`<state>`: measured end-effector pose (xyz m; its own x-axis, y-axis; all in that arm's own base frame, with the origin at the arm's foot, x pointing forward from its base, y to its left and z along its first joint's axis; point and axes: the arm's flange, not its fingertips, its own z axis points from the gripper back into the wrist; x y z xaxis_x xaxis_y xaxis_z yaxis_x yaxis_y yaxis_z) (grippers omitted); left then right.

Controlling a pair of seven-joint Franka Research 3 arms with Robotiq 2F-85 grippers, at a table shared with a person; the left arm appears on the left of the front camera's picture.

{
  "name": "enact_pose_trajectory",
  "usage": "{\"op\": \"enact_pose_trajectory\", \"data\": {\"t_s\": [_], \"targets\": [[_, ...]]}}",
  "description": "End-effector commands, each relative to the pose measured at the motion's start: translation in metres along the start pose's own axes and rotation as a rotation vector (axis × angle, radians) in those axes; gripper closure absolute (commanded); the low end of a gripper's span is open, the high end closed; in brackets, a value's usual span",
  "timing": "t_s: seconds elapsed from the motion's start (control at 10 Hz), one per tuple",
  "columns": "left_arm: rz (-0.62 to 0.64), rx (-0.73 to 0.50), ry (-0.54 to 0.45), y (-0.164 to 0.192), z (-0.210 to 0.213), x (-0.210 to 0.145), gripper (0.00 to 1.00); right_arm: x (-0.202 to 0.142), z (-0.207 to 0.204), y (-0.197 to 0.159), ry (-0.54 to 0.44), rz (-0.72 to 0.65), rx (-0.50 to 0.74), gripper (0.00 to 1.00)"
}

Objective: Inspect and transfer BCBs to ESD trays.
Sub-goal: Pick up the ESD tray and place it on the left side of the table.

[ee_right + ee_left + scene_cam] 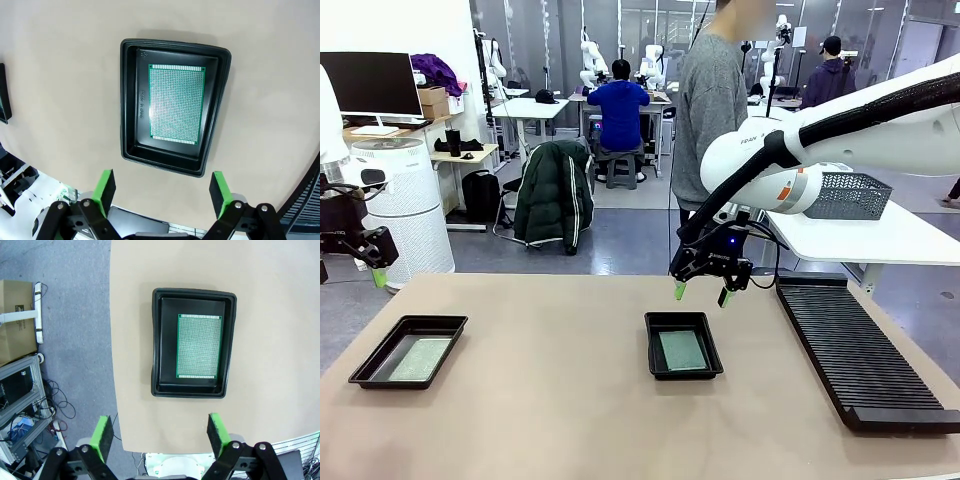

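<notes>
- The bench [570, 400] is a wide tan surface running across the front view, and it carries the rack, both trays and the boards in them.
- A person [712, 110] in a grey top stands at its far side, behind the right arm.
- The long black ribbed rack [860, 350] lies along the bench's right side, well apart from both trays.
- The right claw [701, 291] hangs above the bench near the middle, just beyond the far rim of the middle tray; its jaws stand wide and hold nothing.
- The left claw [375, 262] is at the picture's left edge, raised beyond the bench's far left corner and well apart from the left tray; in its own wrist view the green pads [102, 436] stand wide with nothing between them.
- The left ESD tray [380, 368] sits near the bench's left edge. In the left wrist view it lies ahead of the claw, clear of the fingertips, close to the bench edge.
- The middle ESD tray [653, 368] sits near the bench's centre. In the right wrist view it lies straight ahead of the open pads [105, 187], apart from them.
- One BCB [420, 358] lies flat on the left tray's floor, shifted toward one long wall in the wrist view.
- The other BCB [682, 350] lies flat in the middle tray, also off-centre, untouched by the claw above.
</notes>
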<state>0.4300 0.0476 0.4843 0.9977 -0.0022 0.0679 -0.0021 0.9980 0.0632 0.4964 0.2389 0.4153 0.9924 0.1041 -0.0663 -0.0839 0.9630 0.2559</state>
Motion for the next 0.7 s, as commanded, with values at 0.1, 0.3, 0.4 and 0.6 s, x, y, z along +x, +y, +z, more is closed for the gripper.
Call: {"op": "enact_pose_trajectory", "data": {"t_s": [0.1,0.3,0.4,0.6], "targets": [[0.009,0.008,-0.002,-0.018,0.005,-0.005,0.0,-0.002,0.007,-0.008,-0.015,-0.004,0.013,0.0],[0.015,-0.012,0.031,-0.062,0.011,-0.014,0.0,-0.006,0.02,-0.036,-0.022,-0.011,0.082,0.0],[0.038,-0.024,0.042,-0.081,0.014,-0.018,0.0,-0.009,0.025,-0.05,-0.03,-0.013,0.114,0.0],[0.07,-0.048,0.047,-0.123,0.018,-0.026,0.0,-0.013,0.032,-0.08,-0.043,-0.028,0.157,0.0]]}}
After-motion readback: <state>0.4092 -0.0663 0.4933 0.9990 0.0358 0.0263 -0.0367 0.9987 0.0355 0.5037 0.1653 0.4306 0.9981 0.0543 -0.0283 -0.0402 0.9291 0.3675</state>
